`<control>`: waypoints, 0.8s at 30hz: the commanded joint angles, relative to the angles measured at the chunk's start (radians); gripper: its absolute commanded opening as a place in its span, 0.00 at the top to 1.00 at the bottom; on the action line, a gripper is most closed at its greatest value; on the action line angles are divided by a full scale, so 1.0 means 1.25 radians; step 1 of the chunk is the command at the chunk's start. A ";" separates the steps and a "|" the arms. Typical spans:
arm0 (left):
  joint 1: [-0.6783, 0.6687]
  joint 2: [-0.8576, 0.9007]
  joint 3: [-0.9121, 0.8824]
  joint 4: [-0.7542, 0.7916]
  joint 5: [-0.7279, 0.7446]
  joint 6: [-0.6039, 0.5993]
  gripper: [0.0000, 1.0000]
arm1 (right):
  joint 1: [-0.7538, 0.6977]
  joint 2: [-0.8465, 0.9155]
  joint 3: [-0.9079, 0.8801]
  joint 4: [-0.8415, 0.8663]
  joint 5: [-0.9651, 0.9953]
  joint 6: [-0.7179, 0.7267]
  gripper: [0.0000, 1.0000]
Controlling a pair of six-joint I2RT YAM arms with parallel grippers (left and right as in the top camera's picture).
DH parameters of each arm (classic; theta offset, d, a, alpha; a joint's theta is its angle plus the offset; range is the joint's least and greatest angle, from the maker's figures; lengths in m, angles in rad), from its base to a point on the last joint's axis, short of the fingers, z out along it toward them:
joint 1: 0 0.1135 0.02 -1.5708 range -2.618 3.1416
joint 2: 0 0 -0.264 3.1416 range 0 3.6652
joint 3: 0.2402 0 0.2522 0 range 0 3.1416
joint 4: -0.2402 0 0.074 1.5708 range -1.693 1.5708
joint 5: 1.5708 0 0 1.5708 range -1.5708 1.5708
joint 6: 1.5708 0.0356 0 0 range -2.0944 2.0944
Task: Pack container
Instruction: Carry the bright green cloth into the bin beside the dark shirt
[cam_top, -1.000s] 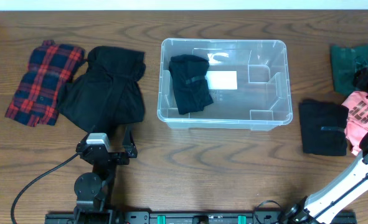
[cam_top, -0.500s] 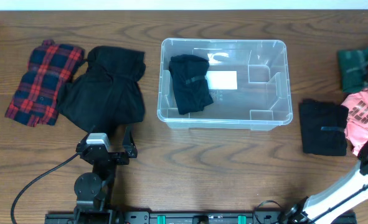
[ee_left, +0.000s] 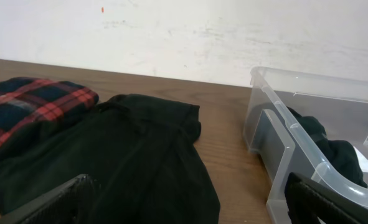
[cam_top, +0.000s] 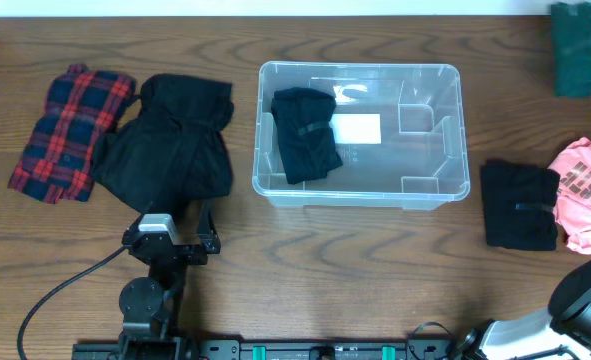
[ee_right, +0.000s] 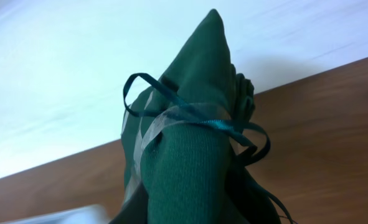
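The clear container (cam_top: 360, 68) stands mid-table with a white label (cam_top: 357, 128) on its base and a folded black garment (cam_top: 305, 135) in its left part. Its rim also shows in the left wrist view (ee_left: 308, 149). My right gripper is shut on a dark green garment (cam_top: 580, 35) with a thin ribbon, lifted at the far right corner. In the right wrist view the green cloth (ee_right: 190, 155) fills the jaws and hides the fingers. My left gripper (ee_left: 196, 205) is open and empty, well above the table at the near edge of a loose black garment (ee_left: 140, 155) left of the container.
A red and blue plaid garment (cam_top: 70, 130) and the large black garment (cam_top: 170, 140) lie at the left. A folded black garment (cam_top: 518, 205) and a pink printed garment (cam_top: 585, 190) lie right of the container. The left arm's base (cam_top: 165, 240) sits near the front.
The green garment has risen off the table at the right and moved toward the far right corner in my right gripper. The left arm has not moved.
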 commanded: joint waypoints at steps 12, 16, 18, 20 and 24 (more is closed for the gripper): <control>-0.004 -0.005 -0.013 -0.029 -0.012 -0.002 0.02 | 0.426 -0.076 0.004 -0.278 0.171 0.093 0.99; -0.004 -0.005 -0.013 -0.029 -0.012 -0.002 0.02 | 0.543 -0.075 0.002 -0.300 0.301 0.129 0.99; -0.004 -0.005 -0.013 -0.029 -0.012 -0.002 0.02 | 0.596 -0.075 -0.002 -0.298 0.363 0.166 0.99; -0.004 -0.005 -0.013 -0.029 -0.012 -0.002 0.02 | 0.643 -0.070 -0.005 -0.299 0.433 0.211 0.99; -0.004 -0.005 -0.013 -0.029 -0.012 -0.002 0.02 | 0.713 -0.046 -0.007 -0.299 0.516 0.280 0.99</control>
